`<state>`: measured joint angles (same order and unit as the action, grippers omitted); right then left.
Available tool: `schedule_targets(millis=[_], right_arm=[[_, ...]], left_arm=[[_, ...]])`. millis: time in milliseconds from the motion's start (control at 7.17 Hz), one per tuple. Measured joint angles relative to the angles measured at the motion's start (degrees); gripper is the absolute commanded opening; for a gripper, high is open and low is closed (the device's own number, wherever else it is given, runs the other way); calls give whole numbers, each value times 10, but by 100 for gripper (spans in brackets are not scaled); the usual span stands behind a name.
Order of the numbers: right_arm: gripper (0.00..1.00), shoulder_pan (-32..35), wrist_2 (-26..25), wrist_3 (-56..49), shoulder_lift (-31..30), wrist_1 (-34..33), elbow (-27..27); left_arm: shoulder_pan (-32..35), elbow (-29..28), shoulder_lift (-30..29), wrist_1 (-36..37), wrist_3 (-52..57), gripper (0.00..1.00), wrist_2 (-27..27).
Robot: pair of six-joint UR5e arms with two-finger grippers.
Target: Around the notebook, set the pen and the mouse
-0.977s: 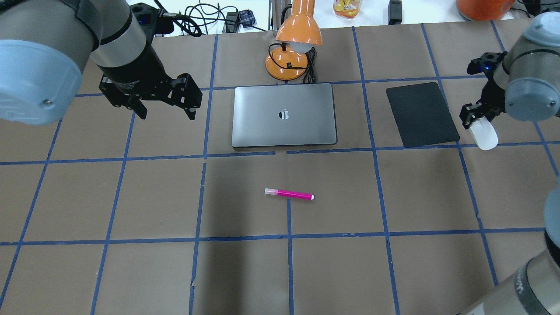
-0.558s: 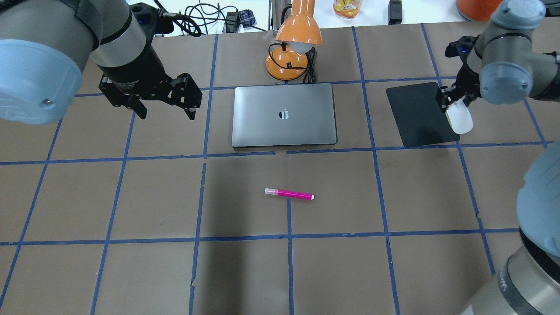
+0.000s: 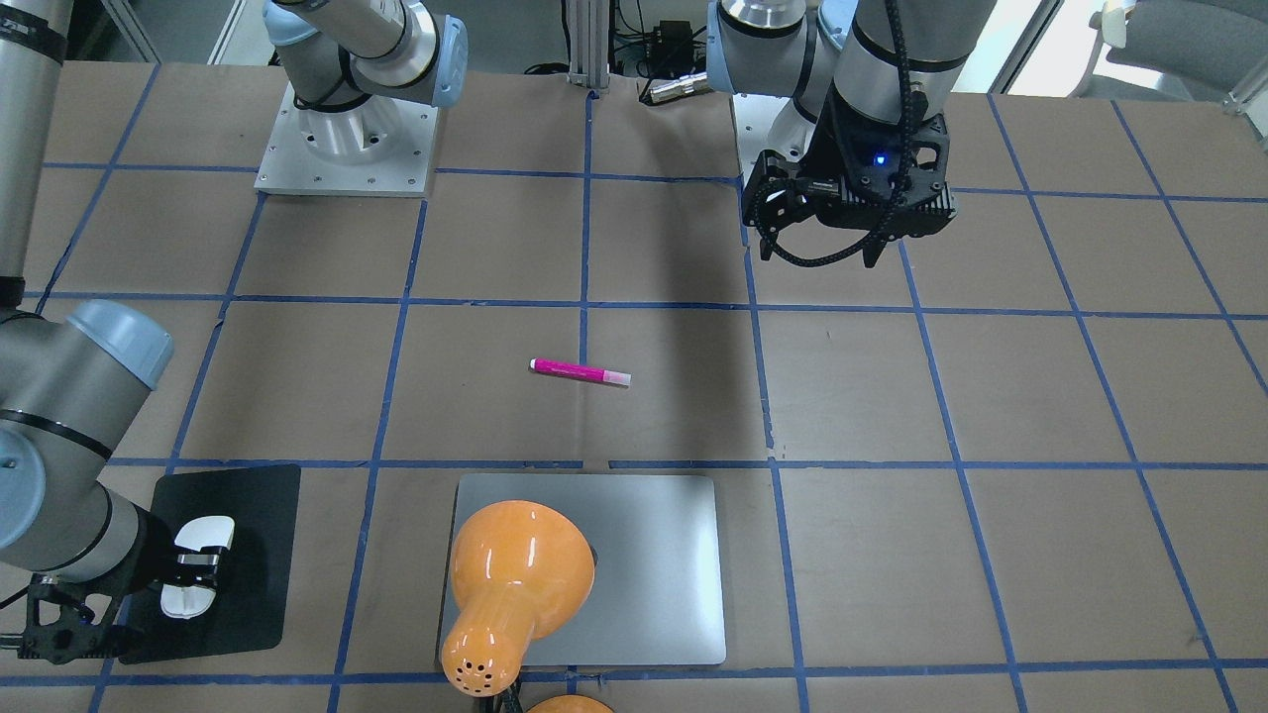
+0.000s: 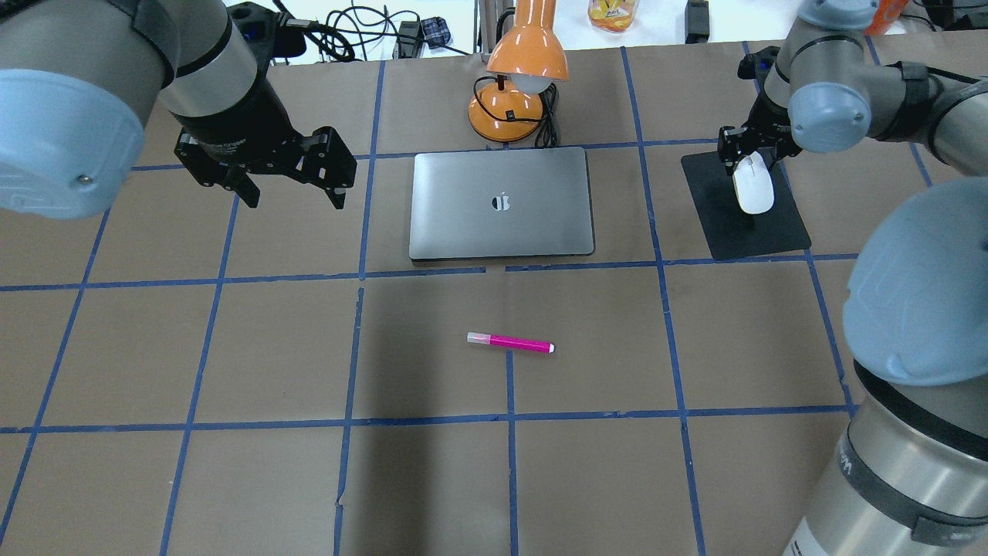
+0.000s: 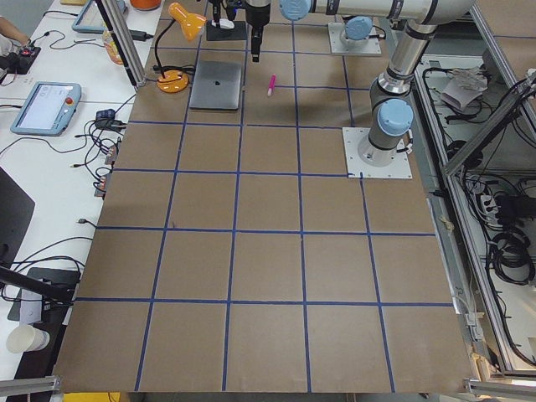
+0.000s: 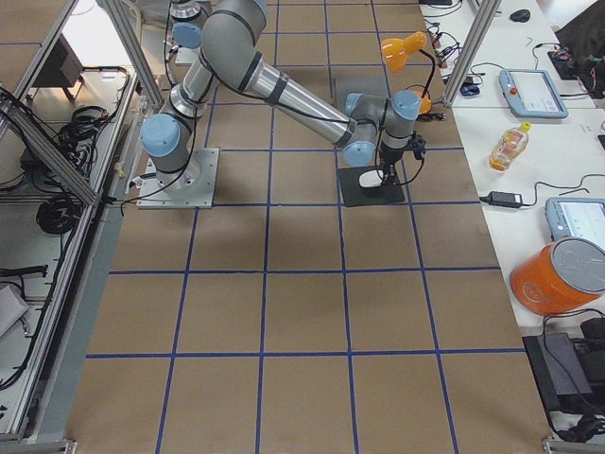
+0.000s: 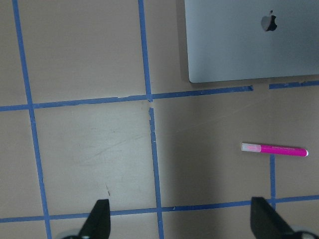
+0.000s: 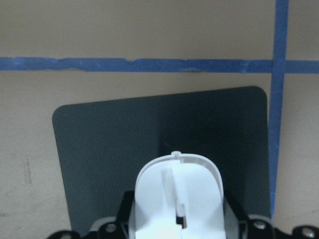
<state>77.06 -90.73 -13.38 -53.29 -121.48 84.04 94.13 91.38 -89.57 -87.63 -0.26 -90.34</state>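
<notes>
Mouse (image 4: 753, 191), where is it? (K.)

Clamped between the two fingers of the right hand (image 4: 747, 161), long axis running near to far. It is over the far half of the black mat (image 4: 741, 235). I cannot tell whether its underside touches the mat. (R.)

And the mat relative to the notebook (image 4: 500, 202)? (K.)

Right of it and apart from it, both flat on the tabletop (image 4: 231, 347). The notebook is closed, silver-grey, logo facing up. (R.)

Position of the pen (image 4: 510, 342)? (K.)

Lying flat on the tabletop on the near side of the notebook, well clear of its near edge and roughly level with its middle. The magenta body runs left to right, with the pale cap at the left end. Nothing touches it. (R.)

State of the left hand (image 4: 296, 203)? (K.)

Fingers spread wide, holding nothing. It hangs above the tabletop to the left of the notebook, apart from it. Its wrist view shows only brown paper and blue tape between the fingertips. The notebook's near left corner and the pen show farther off to the right. (R.)

Anything else on the tabletop? (K.)

An orange lamp (image 4: 529, 50), with its base just beyond the notebook's far edge and a black cord bunched beside the base. (R.)
</notes>
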Motion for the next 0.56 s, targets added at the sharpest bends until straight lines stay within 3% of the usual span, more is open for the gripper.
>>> schedule_targets(millis=[140, 279, 558], right_arm=[[64, 0, 5, 2, 5, -2, 1], [94, 0, 7, 3, 8, -4, 3], [100, 0, 6, 3, 8, -4, 6]], left_arm=[[0, 0, 0, 0, 0, 100, 0], [-1, 0, 0, 0, 0, 100, 0], [-1, -1, 0, 0, 0, 100, -1]])
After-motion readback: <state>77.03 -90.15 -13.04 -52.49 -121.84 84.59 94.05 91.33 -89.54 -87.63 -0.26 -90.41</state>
